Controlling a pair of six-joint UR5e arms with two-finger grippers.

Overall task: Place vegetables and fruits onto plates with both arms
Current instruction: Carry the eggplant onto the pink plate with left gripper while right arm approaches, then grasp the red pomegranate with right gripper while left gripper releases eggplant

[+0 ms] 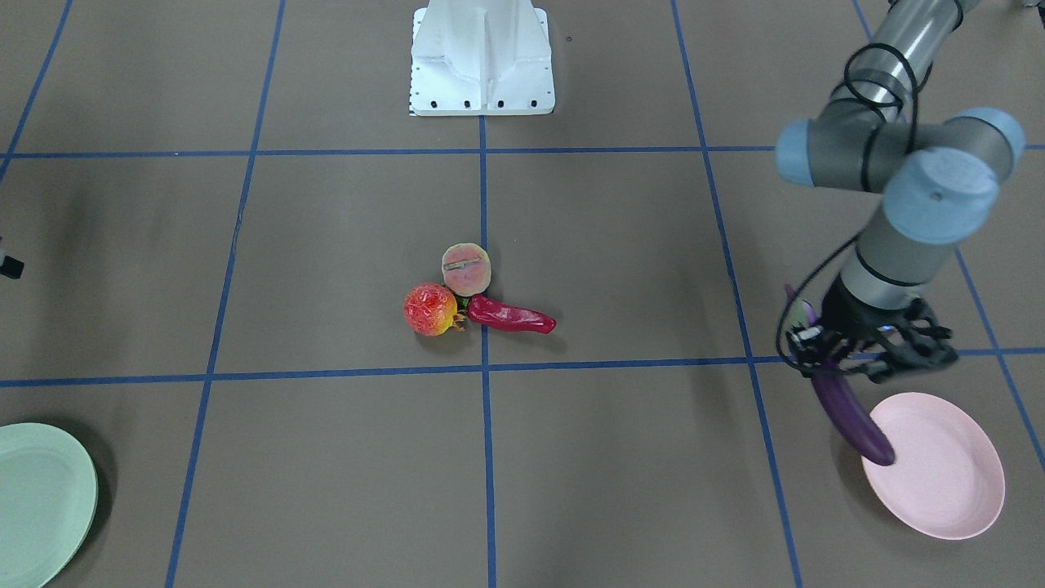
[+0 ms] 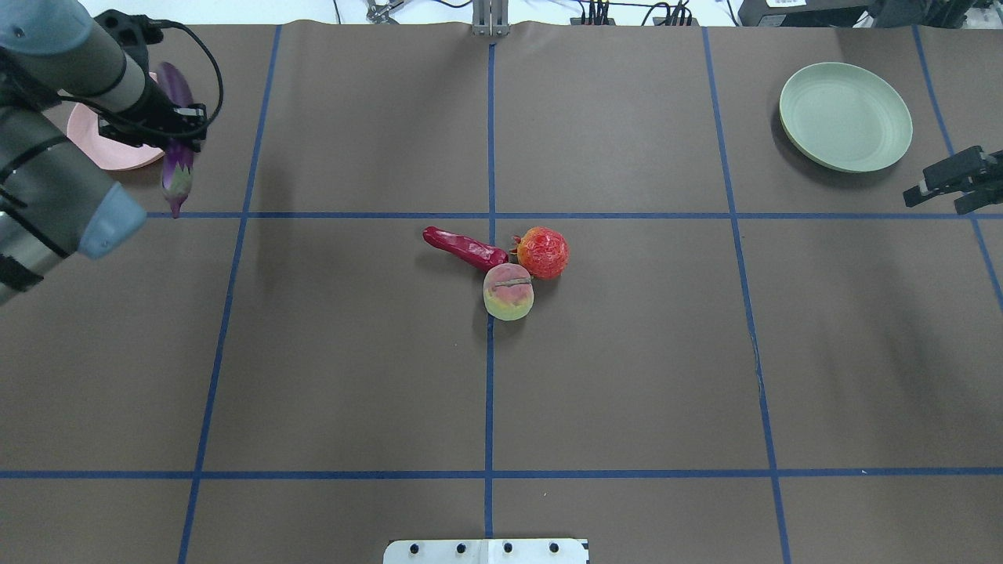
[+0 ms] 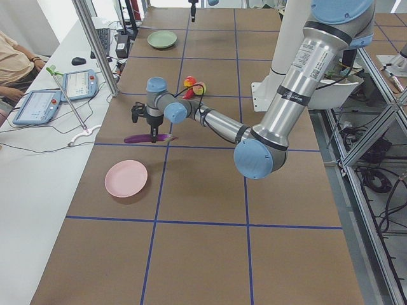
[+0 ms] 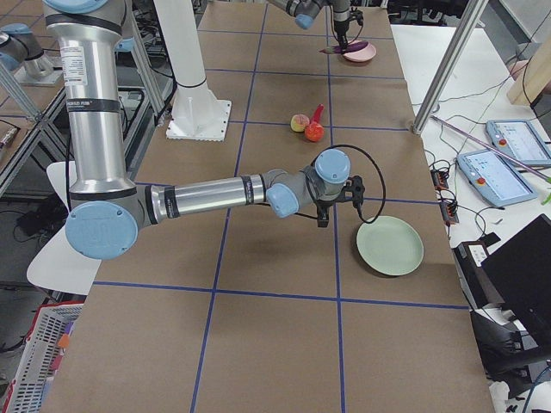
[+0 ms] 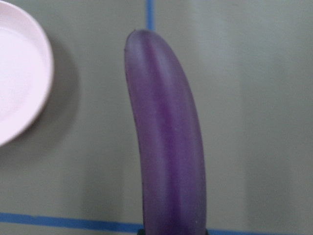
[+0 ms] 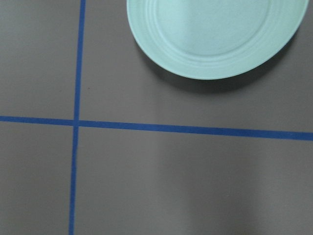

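Purple eggplant [image 1: 853, 425] clamped in left hand [image 1: 829, 367] near pink plate [image 1: 951, 482]; chili [image 1: 514, 317], pomegranate [image 1: 430, 309], peach [image 1: 466, 269] touching at desk [image 1: 612, 245] centre; mint plate [image 1: 41, 498] well apart.

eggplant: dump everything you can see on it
The eggplant is long, slim, slightly curved, glossy dark purple and plastic-looking, with a pale green cap at one end. The left gripper is shut on it near mid-length, holding it roughly level and apparently clear of the table. Its rounded tip is beside the pink plate, at the rim, not resting on it. Nothing else touches it.
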